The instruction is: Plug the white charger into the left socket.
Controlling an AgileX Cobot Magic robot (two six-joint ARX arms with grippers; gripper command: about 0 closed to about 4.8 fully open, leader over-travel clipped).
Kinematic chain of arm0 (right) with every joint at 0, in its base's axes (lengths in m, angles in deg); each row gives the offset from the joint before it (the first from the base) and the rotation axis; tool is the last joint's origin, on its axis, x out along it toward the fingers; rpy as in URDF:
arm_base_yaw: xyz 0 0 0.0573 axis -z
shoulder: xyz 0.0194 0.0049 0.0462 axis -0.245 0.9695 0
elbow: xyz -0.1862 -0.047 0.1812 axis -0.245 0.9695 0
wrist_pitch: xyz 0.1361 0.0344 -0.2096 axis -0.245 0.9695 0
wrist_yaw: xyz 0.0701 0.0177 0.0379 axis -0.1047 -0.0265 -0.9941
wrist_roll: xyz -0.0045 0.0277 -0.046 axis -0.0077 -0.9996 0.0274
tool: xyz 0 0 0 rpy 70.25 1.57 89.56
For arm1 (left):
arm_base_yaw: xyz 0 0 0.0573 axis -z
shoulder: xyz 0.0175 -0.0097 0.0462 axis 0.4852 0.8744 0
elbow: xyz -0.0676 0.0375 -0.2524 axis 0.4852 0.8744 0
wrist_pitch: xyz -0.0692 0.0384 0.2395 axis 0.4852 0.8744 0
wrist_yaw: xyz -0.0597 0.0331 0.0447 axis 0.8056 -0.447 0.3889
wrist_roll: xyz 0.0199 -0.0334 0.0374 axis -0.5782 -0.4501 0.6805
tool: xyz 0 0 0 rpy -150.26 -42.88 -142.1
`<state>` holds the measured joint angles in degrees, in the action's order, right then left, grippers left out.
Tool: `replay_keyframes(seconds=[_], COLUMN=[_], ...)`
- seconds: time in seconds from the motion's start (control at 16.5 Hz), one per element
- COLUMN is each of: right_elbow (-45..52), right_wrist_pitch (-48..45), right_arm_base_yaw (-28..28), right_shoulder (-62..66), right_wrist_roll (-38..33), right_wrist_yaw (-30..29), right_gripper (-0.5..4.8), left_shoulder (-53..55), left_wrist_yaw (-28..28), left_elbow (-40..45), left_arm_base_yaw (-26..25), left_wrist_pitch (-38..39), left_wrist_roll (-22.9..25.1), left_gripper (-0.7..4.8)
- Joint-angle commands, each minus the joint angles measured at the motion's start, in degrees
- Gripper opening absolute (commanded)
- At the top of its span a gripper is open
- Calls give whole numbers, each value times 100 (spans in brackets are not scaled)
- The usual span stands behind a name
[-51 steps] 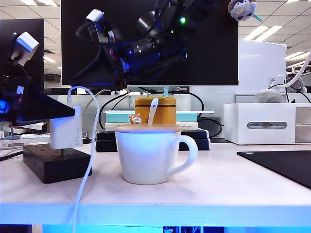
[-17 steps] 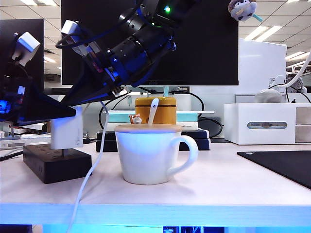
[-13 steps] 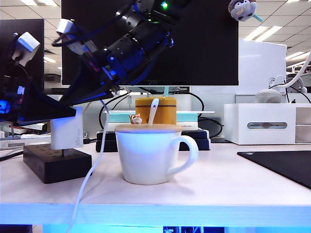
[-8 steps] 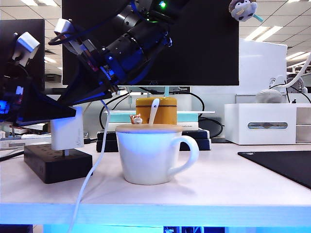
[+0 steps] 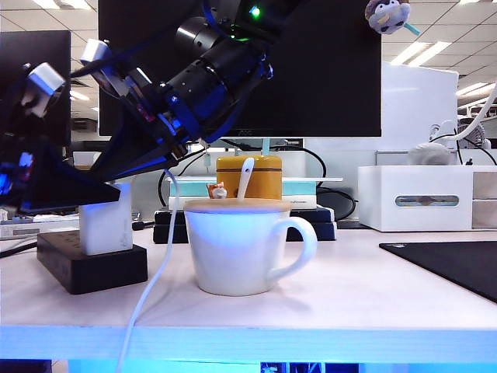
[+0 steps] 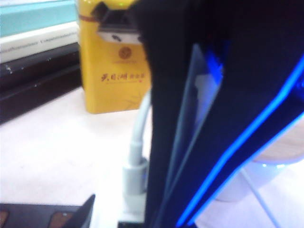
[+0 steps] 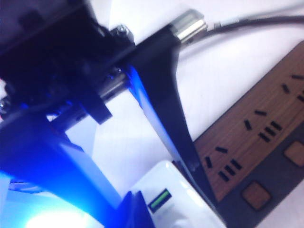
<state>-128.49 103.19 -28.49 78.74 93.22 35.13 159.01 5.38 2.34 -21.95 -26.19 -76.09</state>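
My left fingers pinch the white charger, a light, stiff, slick block best held by its flat sides, standing on the power strip at nine o'clock of the mug, while my right fingers, pressed together, bear on its top.

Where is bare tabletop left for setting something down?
Free: between the white mug and the black mat, and the front strip before the mug. Crowded: the power strip, where the left gripper and right gripper meet at the white charger.
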Motion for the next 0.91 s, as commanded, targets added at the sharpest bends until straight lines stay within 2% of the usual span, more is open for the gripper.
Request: replay_keyframes(seconds=[0.06,0.36,0.73,0.79,0.85,0.91], right_elbow=[175,168,168,168,166,166], right_wrist_pitch=[844,619,568,562,546,538], right_arm_base_yaw=[-61,-61,-61,-61,-61,-61], right_shoulder=[227,203,188,188,188,184], right_wrist_roll=[105,107,107,107,109,107], right_wrist_yaw=[579,573,570,570,570,573], right_gripper=[-5,-5,-5,-5,-5,-5], left_shoulder=[83,81,81,81,81,79], left_wrist_yaw=[-15,-151,-190,-157,-186,-256], left_elbow=[105,92,94,94,94,94], left_arm_base_yaw=[24,22,24,22,22,22], left_wrist_pitch=[791,310,240,210,175,153], left_wrist_roll=[-149,-678,-669,-673,-769,-839], left_gripper=[179,178,182,247,449,479])
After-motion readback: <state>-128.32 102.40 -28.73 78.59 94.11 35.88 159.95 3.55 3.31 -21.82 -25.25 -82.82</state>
